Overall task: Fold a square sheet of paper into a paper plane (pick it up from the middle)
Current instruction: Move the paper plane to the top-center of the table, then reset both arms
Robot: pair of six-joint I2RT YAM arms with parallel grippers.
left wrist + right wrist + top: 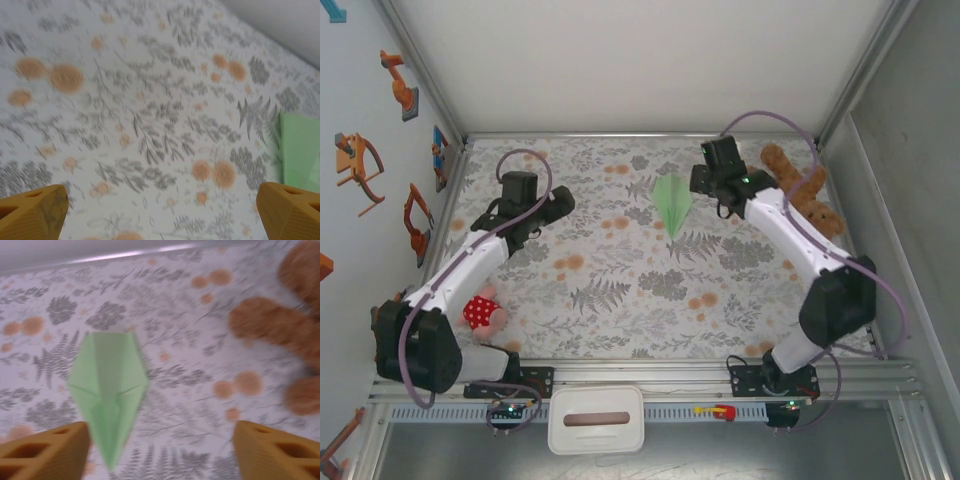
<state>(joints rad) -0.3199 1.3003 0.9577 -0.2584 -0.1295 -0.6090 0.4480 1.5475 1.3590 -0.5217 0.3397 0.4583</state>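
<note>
Though flat, paper plane [673,203] amid cloth [620,300]

Middle of the surface [620,295] is wide open; brown teddy bear [807,192] crowds far right, paper plane [673,203] far centre.

The paper plane [673,203] is lying as thin matt paper, its folds showing crisp. The table cover [620,300] is looking like smooth, matt printed cloth. The teddy bear [803,190] is showing fuzzy plush. The fingers [272,452] of the right gripper [160,455] are showing matt plastic with finely ribbed faces. The frame rail [650,385] is gleaming as bare metal.
</note>
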